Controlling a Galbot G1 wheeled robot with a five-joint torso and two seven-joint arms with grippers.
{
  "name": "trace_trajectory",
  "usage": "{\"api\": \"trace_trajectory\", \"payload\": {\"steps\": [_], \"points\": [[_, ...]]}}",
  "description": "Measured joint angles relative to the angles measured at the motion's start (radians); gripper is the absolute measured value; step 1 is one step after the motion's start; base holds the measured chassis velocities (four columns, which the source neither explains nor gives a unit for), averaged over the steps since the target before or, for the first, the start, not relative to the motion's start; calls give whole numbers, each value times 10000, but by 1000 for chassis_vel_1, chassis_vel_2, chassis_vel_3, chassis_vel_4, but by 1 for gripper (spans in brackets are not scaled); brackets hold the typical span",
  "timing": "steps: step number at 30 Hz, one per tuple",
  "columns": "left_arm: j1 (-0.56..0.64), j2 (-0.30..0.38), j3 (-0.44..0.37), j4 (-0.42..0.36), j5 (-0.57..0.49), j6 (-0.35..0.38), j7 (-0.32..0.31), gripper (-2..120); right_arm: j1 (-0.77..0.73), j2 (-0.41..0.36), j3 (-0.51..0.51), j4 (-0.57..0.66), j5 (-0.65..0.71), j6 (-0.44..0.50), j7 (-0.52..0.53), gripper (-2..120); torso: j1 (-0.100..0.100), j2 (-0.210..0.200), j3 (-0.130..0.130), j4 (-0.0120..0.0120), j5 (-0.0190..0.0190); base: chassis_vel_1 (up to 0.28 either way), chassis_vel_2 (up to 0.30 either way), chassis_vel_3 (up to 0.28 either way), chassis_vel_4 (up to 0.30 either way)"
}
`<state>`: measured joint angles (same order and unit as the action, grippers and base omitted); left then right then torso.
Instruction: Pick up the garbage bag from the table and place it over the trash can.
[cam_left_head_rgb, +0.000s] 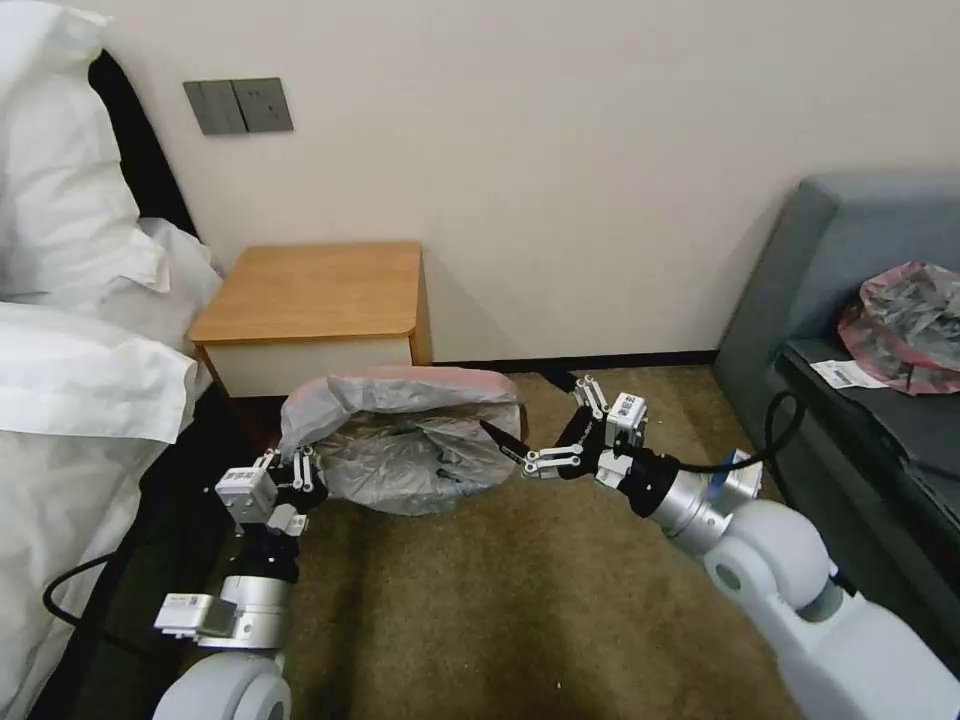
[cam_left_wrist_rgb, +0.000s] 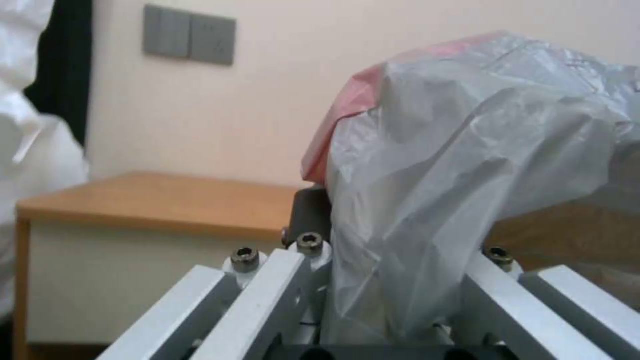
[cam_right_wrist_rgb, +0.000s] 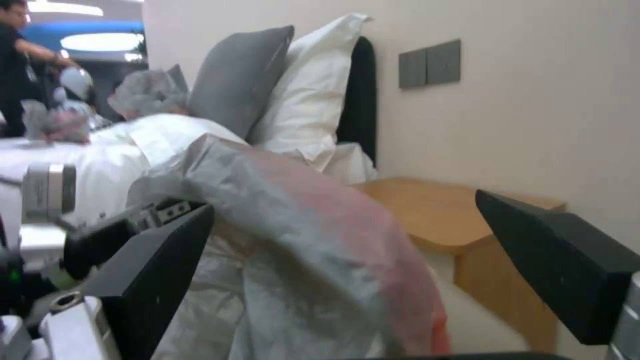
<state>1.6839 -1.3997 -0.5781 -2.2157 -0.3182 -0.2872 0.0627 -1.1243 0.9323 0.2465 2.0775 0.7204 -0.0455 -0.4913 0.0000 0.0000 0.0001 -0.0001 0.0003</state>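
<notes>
Bag (cam_left_head_rgb: 400, 450) held spread between two grippers, low over the carpet (cam_left_head_rgb: 520, 610).

Left gripper (cam_left_head_rgb: 300, 470) clamped on the bag's left end; right gripper (cam_left_head_rgb: 520, 445) wide apart at the right end, grip unclear. Long axis left to right, pink rim far and up. Pinched plastic visible in left wrist view. Table (cam_left_head_rgb: 310, 290) beyond, bare.

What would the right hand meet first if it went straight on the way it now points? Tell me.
Most likely the garbage bag: the open right hand points at its near side, fingertips about at the plastic, though depth is unclear.
</notes>
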Motion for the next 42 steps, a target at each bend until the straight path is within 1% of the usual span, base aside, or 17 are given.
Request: {"api": "trace_trajectory", "payload": {"steps": [1, 2, 4, 6, 11, 17, 20, 24, 25, 28, 29, 33, 34, 37, 39, 40, 42], "points": [[1, -38, -6, 69, 28, -219, 159, 8, 166, -182, -131, -22, 583, -153, 212, 100, 0, 0, -1, 1, -3, 0, 0, 0, 0], [1, -38, -6, 69, 28, -219, 159, 8, 166, -182, -131, -22, 583, -153, 212, 100, 0, 0, -1, 1, -3, 0, 0, 0, 0], [-18, -110, -44, 218, 72, -621, 442, 8, 337, -468, -278, -25, 1167, -324, 370, 99, 1, 0, 0, 1, -1, 0, 0, 0, 0], [-47, -172, -76, 362, 93, -994, 657, 8, 427, -731, -367, -24, 1483, -393, 396, 99, 0, 0, 0, 1, -3, 0, 0, 0, 0], [-118, -283, -123, 623, 64, -1573, 937, 8, 467, -1108, -408, -43, 1960, -501, 327, 98, 0, 0, 0, 1, -2, 0, 0, 0, 0], [-169, -358, -109, 722, 63, -1691, 1004, 8, 443, -1477, -394, -101, 2519, -574, 126, 97, 0, 0, 0, 0, -2, 0, 0, 0, 0], [-193, -358, -108, 732, 59, -1691, 1004, 8, 415, -1615, -371, -39, 2711, -615, 71, 95, 1, 0, 0, 0, -2, 0, 0, 0, 0], [-186, -342, -126, 732, 40, -1694, 1030, 8, 380, -1708, -420, 25, 2816, -630, 23, 76, 0, 0, 0, 0, -1, 0, 0, 0, 0], [-186, -342, -126, 732, 40, -1694, 1030, 8, 380, -1708, -420, 25, 2816, -630, 23, 76, 0, 0, 0, 0, -1, 0, 0, 0, 0], [-120, -353, -137, 727, 40, -1712, 1037, 8, 352, -1740, -431, 74, 2874, -648, 21, 64, 0, 0, 0, 1, -2, 0, 0, 0, 0], [-120, -353, -137, 727, 40, -1712, 1037, 8, 352, -1740, -431, 74, 2874, -648, 21, 64, 0, 0, 0, 1, -2, 0, 0, 0, 0], [-108, -395, -133, 690, 40, -1732, 1037, 8, 262, -1925, -445, 120, 2937, -648, -75, 43, 0, 0, 0, 1, -2, 0, 0, 0, 0], [-108, -395, -133, 690, 40, -1732, 1037, 8, 262, -1925, -445, 120, 2937, -648, -75, 43, 0, 0, 0, 1, -2, 0, 0, 0, 0], [-124, -402, -117, 660, 41, -1732, 1033, 8, 187, -2078, -453, 207, 3010, -647, -130, 30, 0, 0, 0, 0, -2, 0, 0, 0, 0], [-126, -402, -113, 654, 41, -1732, 1032, 8, 182, -2088, -453, 211, 3013, -647, -131, 28, 0, 0, -1, 0, -3, 0, 0, 0, 0], [-127, -406, -108, 649, 41, -1731, 1026, 8, 169, -2104, -451, 220, 3015, -641, -131, 21, 0, 0, 0, 0, -2, 0, 0, 0, 0], [-125, -410, -99, 649, 41, -1729, 1023, 8, 167, -2103, -444, 229, 3014, -630, -127, 18, 0, 0, -1, 0, -3, 0, 0, 0, 0]]}}
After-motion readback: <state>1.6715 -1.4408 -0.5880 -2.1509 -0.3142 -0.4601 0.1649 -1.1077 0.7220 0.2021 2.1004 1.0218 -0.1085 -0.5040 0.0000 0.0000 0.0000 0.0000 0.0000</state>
